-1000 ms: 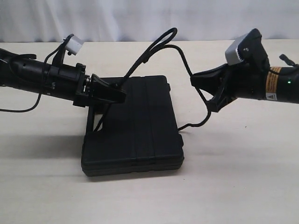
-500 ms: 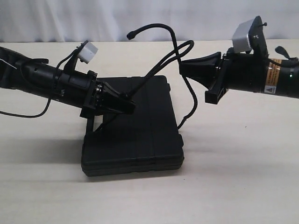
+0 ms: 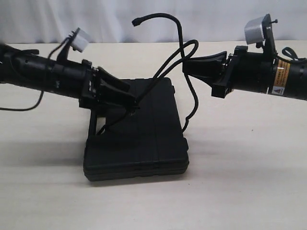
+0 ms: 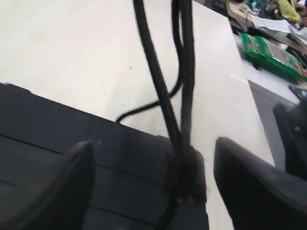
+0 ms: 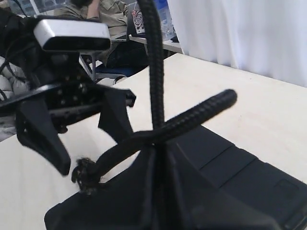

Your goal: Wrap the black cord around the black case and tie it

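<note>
The black case (image 3: 144,134) lies flat mid-table, also seen in the left wrist view (image 4: 72,143) and the right wrist view (image 5: 240,172). My left gripper (image 3: 130,98) hovers over the case's far left part, open; its fingers (image 4: 62,187) stand wide apart with a knot of the black cord (image 4: 184,172) between them, touching neither. My right gripper (image 3: 188,65) is up at the far right of the case, shut on the cord (image 5: 156,72). From it two strands (image 3: 160,74) slant down to the knot, one end (image 3: 136,21) curls up, and one strand hangs to the table by the case.
The cream table (image 3: 240,182) extends in front and to the right. A white curtain (image 3: 144,19) closes the back. Beyond the table edge a bench with green items (image 4: 271,50) shows. The right arm's camera (image 5: 72,36) faces my left gripper.
My left gripper's jaws have spread apart around the cord knot and the arm has turned and shifted slightly. The right gripper stays high, still pinching the cord.
</note>
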### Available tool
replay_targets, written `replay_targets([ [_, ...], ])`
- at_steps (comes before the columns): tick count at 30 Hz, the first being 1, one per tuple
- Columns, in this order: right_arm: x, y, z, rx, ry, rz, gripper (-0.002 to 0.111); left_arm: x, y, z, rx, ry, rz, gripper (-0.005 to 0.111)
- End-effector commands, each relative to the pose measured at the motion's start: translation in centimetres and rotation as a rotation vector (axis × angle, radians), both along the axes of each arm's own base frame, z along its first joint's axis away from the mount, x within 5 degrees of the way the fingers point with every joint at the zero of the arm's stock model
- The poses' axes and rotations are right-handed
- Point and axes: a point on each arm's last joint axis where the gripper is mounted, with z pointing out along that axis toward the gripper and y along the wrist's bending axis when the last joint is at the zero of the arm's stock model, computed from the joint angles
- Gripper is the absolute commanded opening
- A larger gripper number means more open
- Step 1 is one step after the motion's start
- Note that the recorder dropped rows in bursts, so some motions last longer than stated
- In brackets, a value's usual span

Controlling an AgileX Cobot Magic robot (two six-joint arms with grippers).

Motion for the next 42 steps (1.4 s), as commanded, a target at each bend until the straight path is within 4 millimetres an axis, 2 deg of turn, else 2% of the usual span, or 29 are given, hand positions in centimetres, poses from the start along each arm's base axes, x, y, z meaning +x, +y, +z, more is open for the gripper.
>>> replay_targets([
  [1, 0.2, -0.1, 0.2, 0.028, 0.013, -0.011, 0.004, 0.5, 1.9, 5.5, -0.211, -0.109, 0.164, 0.066],
  [2, 0.2, -0.1, 0.2, 0.027, 0.014, -0.013, 0.004, 0.5, 1.8, 6.1, -0.237, -0.118, 0.18, 0.066],
  [4, 0.2, -0.1, 0.2, 0.026, 0.014, -0.014, 0.004, 0.5, -0.1, 7.6, -0.266, -0.098, 0.134, 0.066],
  [6, 0.2, -0.1, 0.2, 0.026, 0.014, -0.014, 0.004, 0.9, -2.9, 8.4, -0.238, -0.11, 0.105, 0.066],
  [8, 0.2, -0.1, 0.2, 0.027, 0.017, -0.015, 0.004, 1.8, -4.8, 9.8, -0.186, -0.177, 0.133, 0.066],
  [11, 0.2, -0.1, 0.2, 0.027, 0.017, -0.015, 0.004, 2.5, -5.9, 11.5, -0.177, -0.224, 0.152, 0.063],
  [12, 0.2, -0.1, 0.2, 0.027, 0.017, -0.015, 0.004, 2.7, -6.0, 11.7, -0.17, -0.233, 0.165, 0.059],
  [17, 0.2, -0.1, 0.2, 0.027, 0.017, -0.015, 0.004, 3.4, -5.8, 11.5, -0.124, -0.217, 0.257, 0.017],
  [20, 0.2, -0.1, 0.2, 0.028, 0.018, -0.015, 0.004, 3.4, -5.8, 11.4, -0.121, -0.218, 0.253, 0.0],
  [24, 0.2, -0.1, 0.2, 0.041, 0.042, -0.02, 0.007, 3.2, -5.9, 11.5, -0.123, -0.222, 0.223, 0.0],
  [25, 0.2, -0.1, 0.2, 0.047, 0.051, -0.022, 0.01, 3.2, -5.9, 11.5, -0.132, -0.217, 0.229, 0.0],
  [27, 0.3, -0.7, 0.4, 0.074, 0.119, -0.072, 0.026, 3.3, -5.9, 11.6, -0.14, -0.215, 0.233, 0.0],
  [29, 0.5, -1.9, 0.3, 0.042, 0.176, -0.142, 0.042, 3.2, -5.9, 11.6, -0.141, -0.215, 0.232, 0.0],
  [32, 0.5, -4.8, 0.3, -0.048, 0.226, -0.268, 0.057, 3.2, -6.0, 11.6, -0.147, -0.215, 0.222, 0.0],
  [34, 0.2, -6.4, 1.2, -0.039, 0.201, -0.306, 0.058, 3.1, -6.0, 11.6, -0.149, -0.215, 0.218, 0.0],
  [36, -0.3, -7.2, 2.9, 0.037, 0.14, -0.3, 0.056, 3.1, -6.0, 11.7, -0.153, -0.214, 0.212, 0.0],
  [39, -1.2, -5.9, 4.8, 0.045, -0.026, -0.162, 0.052, 3.1, -6.0, 11.7, -0.153, -0.214, 0.212, 0.0],
  [42, -1.2, -3.2, 3.4, -0.149, -0.029, -0.12, 0.051, 3.1, -6.0, 11.7, -0.153, -0.214, 0.212, 0.0],
])
